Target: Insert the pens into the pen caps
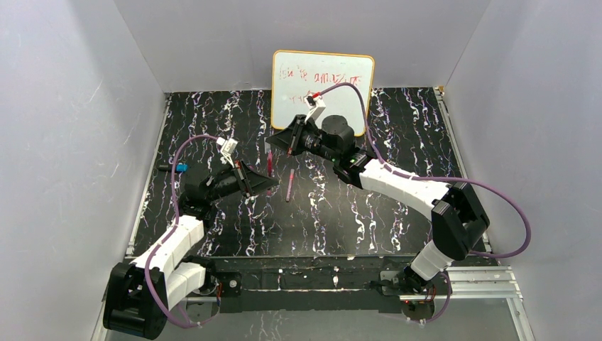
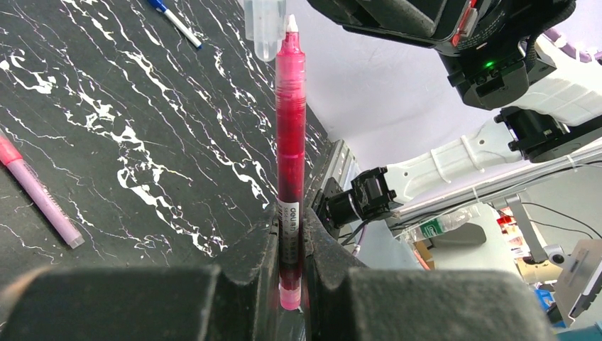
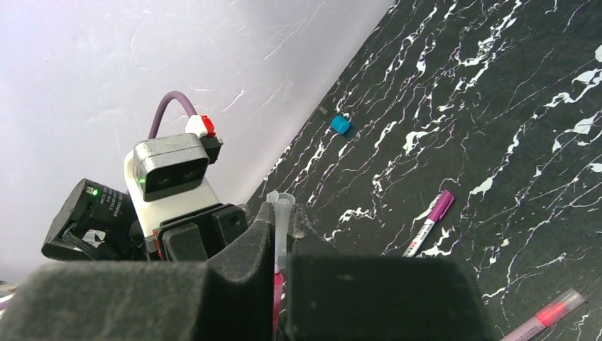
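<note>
Over the black, white-veined bench (image 1: 234,227), a slim magenta marker pen (image 2: 291,128) is clamped in the left hand (image 2: 289,229). Its white tip is held just beside a small translucent grey pen cap (image 3: 282,231), which is pinched in the right hand (image 3: 282,215).

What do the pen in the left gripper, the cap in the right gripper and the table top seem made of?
The pen: translucent red plastic, glossy; highlights run along its barrel. The cap: clear plastic, probably; the background shows through. The table top: black marble pattern with white veins, faint sheen; real stone or print, cannot tell.
</note>
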Motion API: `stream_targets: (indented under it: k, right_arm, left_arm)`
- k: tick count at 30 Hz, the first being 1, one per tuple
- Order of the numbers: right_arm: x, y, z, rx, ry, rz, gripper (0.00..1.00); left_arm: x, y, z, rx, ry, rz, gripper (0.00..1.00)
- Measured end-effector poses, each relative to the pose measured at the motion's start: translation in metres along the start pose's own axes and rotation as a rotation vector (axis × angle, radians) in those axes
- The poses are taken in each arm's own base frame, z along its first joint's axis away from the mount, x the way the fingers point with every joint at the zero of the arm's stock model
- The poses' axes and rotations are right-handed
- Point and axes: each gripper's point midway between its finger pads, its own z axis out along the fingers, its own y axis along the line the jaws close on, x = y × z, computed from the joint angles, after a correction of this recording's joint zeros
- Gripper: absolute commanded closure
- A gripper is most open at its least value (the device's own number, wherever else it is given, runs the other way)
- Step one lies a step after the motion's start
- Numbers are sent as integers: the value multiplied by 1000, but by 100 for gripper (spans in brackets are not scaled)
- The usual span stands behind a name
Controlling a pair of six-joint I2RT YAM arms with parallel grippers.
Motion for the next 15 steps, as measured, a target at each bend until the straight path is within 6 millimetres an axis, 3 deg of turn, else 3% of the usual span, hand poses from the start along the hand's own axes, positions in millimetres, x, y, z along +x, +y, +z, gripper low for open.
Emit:
stream_targets:
  k: [10,15]
  right_arm:
    - [-3,-3,0,12,-14,-19,96]
    - [-12,6,-5,-1,-37,-25,96]
  left_arm:
    - [0,0,0,2,-1,2,100]
    - [0,-1,0,4,1,2,100]
